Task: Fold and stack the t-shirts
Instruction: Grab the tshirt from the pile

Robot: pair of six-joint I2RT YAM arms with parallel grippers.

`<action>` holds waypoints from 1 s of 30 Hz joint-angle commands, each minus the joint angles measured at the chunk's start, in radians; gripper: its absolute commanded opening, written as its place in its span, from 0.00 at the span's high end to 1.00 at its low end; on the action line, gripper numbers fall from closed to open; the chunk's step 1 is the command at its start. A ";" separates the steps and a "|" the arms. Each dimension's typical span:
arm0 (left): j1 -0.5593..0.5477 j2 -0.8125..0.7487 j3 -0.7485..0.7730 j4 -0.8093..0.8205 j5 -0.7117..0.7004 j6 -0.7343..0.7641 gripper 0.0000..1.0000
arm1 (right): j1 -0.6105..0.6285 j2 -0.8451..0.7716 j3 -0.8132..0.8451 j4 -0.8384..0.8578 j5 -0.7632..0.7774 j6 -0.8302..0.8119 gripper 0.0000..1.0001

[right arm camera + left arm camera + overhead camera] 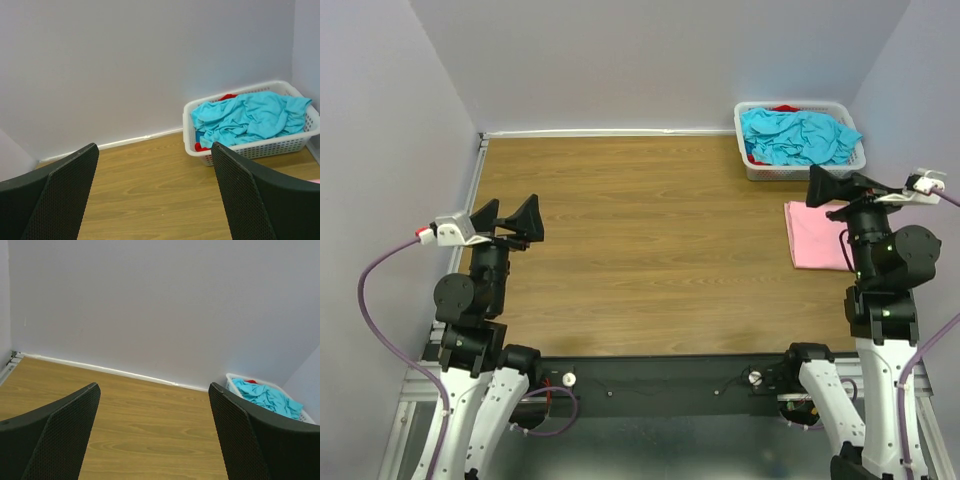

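I log left hand (507, 222) and right hand (842, 190) spread apart, empty. Turquoise t-shirts (798, 135) heaped in basket (760, 171), upper right; pink t-shirt (813, 236) flat on counter (640, 250) just below. Risk, I judge: tangled heap yields several shirts per grab.

turquoise t-shirts (798, 137) in basket (790, 172) | pink t-shirt (810, 238) folded on table (640, 250)

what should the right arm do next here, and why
Probably reach the right gripper, which is open and empty, forward to the basket and pinch the top turquoise t-shirt. The pink t-shirt already lies folded flat beside that arm, while the turquoise ones sit crumpled in the basket at the far right, closest to this arm.
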 commanded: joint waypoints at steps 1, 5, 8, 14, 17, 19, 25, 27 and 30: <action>-0.002 0.032 0.003 0.014 -0.023 0.061 0.03 | 0.011 0.058 -0.018 0.009 0.074 -0.048 0.00; -0.002 0.081 -0.029 0.102 -0.020 0.089 0.03 | 0.010 0.197 -0.033 0.056 0.150 -0.045 0.00; -0.002 0.110 -0.055 0.143 -0.006 0.105 0.03 | 0.010 0.335 -0.022 0.123 0.171 -0.060 0.00; -0.002 0.108 -0.140 0.177 0.014 0.089 0.03 | 0.010 0.726 0.123 0.195 0.220 -0.040 0.00; -0.010 0.095 -0.170 0.183 0.014 0.087 0.03 | 0.008 0.936 0.217 0.206 0.236 -0.034 0.03; -0.021 0.093 -0.169 0.183 -0.001 0.099 0.03 | 0.004 1.033 0.321 0.212 0.230 -0.042 0.08; -0.041 0.101 -0.172 0.195 -0.032 0.128 0.03 | -0.007 1.351 0.615 0.212 0.197 -0.082 0.25; -0.042 0.110 -0.170 0.201 -0.032 0.132 0.03 | -0.010 1.439 0.672 0.214 0.197 -0.077 0.31; -0.045 0.127 -0.175 0.212 -0.023 0.135 0.03 | -0.012 1.513 0.755 0.212 0.191 -0.065 0.36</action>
